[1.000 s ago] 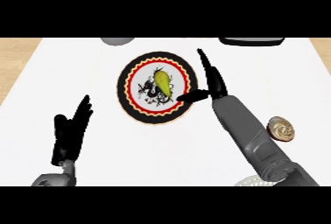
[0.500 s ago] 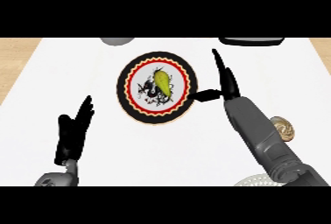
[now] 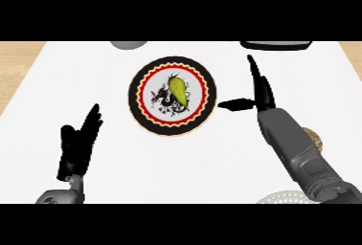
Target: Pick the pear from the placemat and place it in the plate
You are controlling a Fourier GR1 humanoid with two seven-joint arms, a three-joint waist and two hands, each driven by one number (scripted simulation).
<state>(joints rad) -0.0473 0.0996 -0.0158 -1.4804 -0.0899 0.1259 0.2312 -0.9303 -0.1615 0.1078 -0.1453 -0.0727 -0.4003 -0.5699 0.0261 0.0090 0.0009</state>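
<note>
head view: pear [image 3: 179, 90] on plate [image 3: 145, 103]

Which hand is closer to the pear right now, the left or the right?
Right. The right hand stands open just to the pear's right, beside the round plate, thumb pointing toward it. The left hand rests open farther off, below and left of the pear.

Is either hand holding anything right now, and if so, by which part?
Nothing is held. The yellow-green pear lies on the round patterned plate; the right hand beside it and the left hand are both open.
</note>
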